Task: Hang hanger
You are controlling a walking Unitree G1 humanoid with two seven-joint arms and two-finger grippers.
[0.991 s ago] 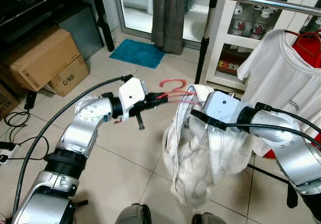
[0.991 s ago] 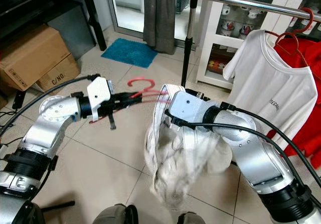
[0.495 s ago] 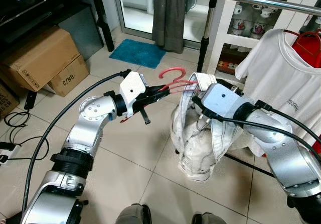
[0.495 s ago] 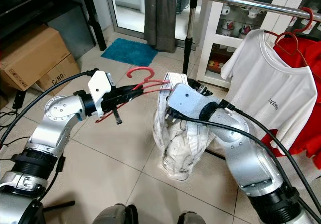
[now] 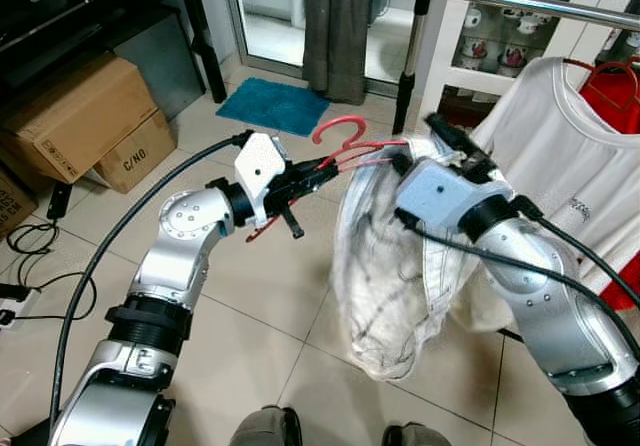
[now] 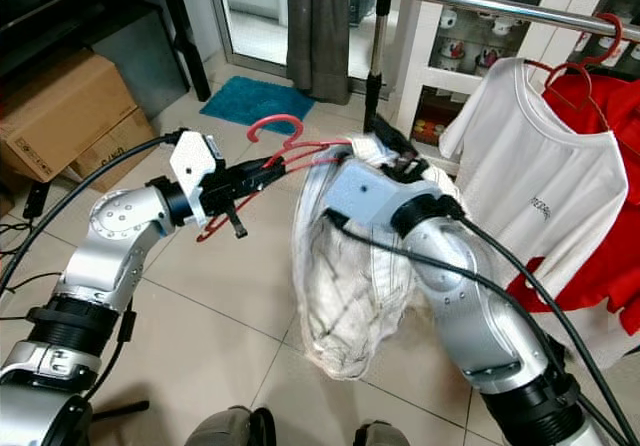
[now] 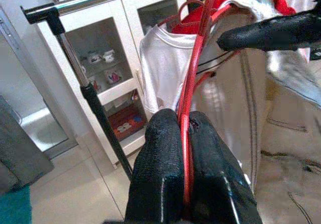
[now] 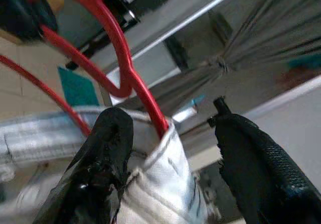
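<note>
Left hand [image 7: 186, 133] is pinching our thin red hanger [image 5: 345, 131]; we are spreading our right hand [image 8: 165, 133] around its limp, crumpled pale garment [image 5: 385, 266], which is hiding only one end of the hanger.

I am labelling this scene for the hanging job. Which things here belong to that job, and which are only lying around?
Belonging to the job:
- red hanger, pinched in the left gripper
- pale garment draped on it
- right gripper, open at the garment's top
- clothes rail

Only lying about:
- cardboard boxes
- blue mat
- white T-shirt, already hung
- glass cabinet
</note>
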